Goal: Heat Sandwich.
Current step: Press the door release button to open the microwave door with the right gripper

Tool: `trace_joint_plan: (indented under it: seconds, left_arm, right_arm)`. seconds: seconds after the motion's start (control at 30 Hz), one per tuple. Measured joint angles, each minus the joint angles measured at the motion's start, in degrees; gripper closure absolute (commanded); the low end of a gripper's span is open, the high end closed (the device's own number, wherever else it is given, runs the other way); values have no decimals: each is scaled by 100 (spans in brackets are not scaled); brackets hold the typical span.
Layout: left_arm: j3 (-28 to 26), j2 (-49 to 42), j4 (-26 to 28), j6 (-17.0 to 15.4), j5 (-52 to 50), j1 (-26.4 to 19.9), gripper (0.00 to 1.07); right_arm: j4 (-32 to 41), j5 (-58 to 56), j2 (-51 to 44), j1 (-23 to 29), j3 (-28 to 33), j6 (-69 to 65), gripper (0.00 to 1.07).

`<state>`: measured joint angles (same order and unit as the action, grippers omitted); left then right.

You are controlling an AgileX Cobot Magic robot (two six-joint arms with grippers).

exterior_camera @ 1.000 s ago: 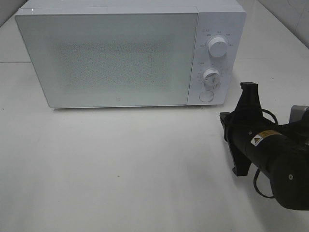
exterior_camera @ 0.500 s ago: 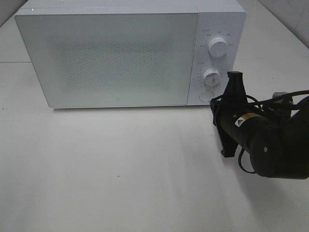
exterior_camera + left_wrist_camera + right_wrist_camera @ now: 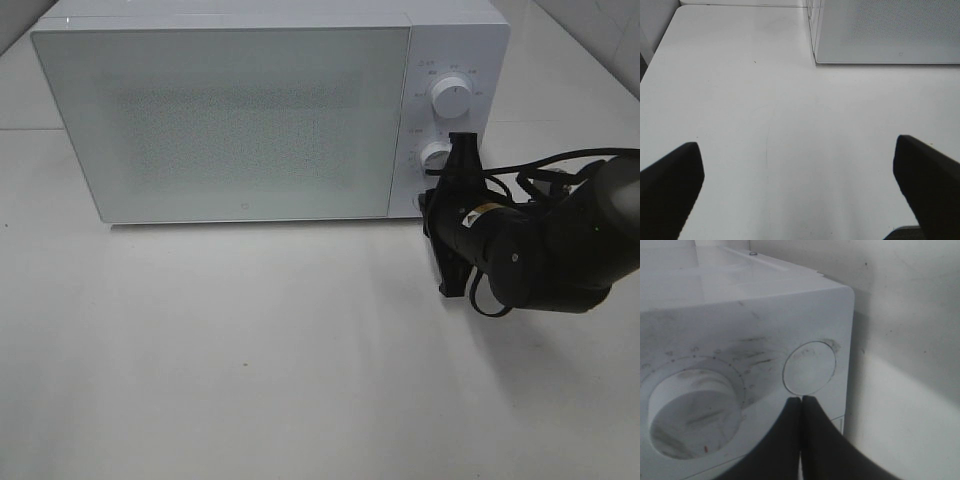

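Note:
The sandwich is out of view. The white microwave (image 3: 230, 120) stands at the back of the table with its door closed. My right gripper (image 3: 436, 205) is shut and empty, right up against the lower right corner of the control panel. In the right wrist view its shut tips (image 3: 801, 399) sit at the lower edge of the round button (image 3: 809, 368), beside the lower dial (image 3: 690, 412). My left gripper (image 3: 796, 142) is open and empty over bare table, with the microwave's front corner (image 3: 890, 30) ahead of it. It does not show in the exterior view.
The control panel carries an upper dial (image 3: 452, 98) and a lower dial (image 3: 436, 154). A black cable (image 3: 545, 170) loops over the right arm. The white table (image 3: 250, 350) stretches in front of the microwave, with a wall edge at the far right.
My right arm has swung left and up toward the microwave, bringing the shut gripper from beside the panel to its round button. The left gripper has not moved.

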<state>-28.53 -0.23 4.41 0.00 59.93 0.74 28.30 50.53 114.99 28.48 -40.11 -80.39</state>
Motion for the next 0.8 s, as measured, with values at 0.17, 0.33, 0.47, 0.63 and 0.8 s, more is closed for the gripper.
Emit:
trace_joint_plan:
  seconds: [0.17,0.33,0.47,0.63,0.8]
  left_arm:
    - [0,0,0,0,0,0,9]
    - [0,0,0,0,0,0,9]
    - [0,0,0,0,0,0,9]
    - [0,0,0,0,0,0,9]
    - [0,0,0,0,0,0,9]
  right_arm:
    - [11,-92,223,0,-258,0,107]
    - [86,-103,413,0,-413,0,107]
    - [132,-97,435,-52,-447,6,107]
    - [258,-80,435,-69,-447,34,107]
    - [327,40,435,-69,-447,52,107]
